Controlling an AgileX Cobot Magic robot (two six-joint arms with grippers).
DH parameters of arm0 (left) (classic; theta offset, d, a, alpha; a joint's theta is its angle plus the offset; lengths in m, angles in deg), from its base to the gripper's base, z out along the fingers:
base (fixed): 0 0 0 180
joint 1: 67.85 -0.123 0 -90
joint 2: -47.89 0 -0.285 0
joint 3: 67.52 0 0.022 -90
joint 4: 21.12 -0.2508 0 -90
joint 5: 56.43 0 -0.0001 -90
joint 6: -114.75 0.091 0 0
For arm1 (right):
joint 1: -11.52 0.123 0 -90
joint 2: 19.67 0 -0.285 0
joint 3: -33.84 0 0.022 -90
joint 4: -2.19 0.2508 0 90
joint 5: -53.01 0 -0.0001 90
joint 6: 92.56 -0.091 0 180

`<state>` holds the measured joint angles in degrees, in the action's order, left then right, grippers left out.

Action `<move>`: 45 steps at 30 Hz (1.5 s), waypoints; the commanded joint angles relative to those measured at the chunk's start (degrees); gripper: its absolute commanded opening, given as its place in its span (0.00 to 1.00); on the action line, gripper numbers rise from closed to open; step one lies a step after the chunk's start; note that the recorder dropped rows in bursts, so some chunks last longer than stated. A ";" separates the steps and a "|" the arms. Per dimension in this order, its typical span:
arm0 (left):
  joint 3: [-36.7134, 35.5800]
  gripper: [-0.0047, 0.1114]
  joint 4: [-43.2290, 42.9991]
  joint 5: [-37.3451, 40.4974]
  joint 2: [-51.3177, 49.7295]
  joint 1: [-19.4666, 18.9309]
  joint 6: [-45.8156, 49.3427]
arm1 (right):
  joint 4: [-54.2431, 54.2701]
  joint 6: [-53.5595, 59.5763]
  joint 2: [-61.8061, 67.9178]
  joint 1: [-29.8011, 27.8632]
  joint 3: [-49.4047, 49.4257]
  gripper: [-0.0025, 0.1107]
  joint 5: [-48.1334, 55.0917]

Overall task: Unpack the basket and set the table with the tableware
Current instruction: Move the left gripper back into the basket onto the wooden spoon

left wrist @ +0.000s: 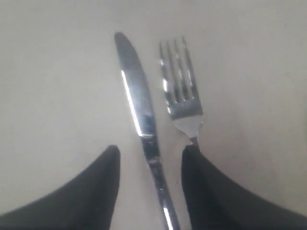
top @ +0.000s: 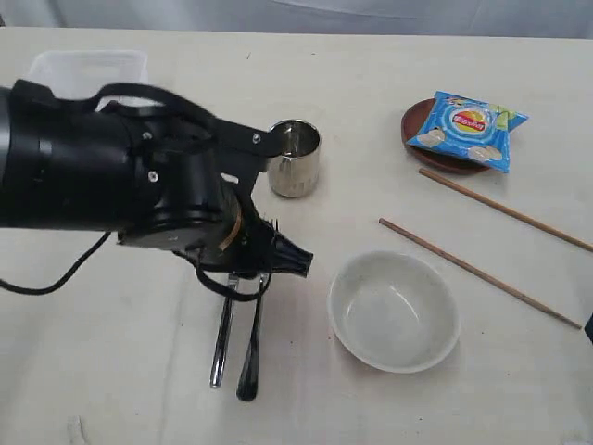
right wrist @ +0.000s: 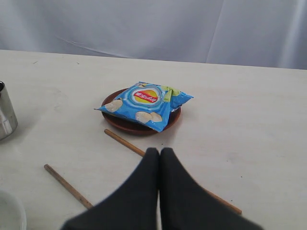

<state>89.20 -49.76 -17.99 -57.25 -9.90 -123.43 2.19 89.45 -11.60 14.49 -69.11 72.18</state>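
My left pincer (left wrist: pixel 151 148) stands wide open and holds nothing, its fingers either side of the knife (left wrist: pixel 136 96). The knife lies beside the fork (left wrist: pixel 180 86) on the table (left wrist: pixel 57 72), left of the bowl (top: pixel 394 311). My right pincer (right wrist: pixel 159 152) is pressed shut and empty above the chopsticks (right wrist: pixel 124 143).

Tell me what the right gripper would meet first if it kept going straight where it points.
Probably the chopstick crossing just ahead of the shut right gripper; if it passes above that, the chip bag on the plate behind. Its height is unclear.
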 commanded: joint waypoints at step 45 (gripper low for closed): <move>29.89 0.39 12.92 0.35 -25.66 -45.91 52.03 | -0.45 -0.04 -0.29 0.10 0.16 0.02 0.01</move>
<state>119.01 -36.53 -17.22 -80.55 -55.71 -71.68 2.19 89.45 -11.60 14.49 -69.11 72.18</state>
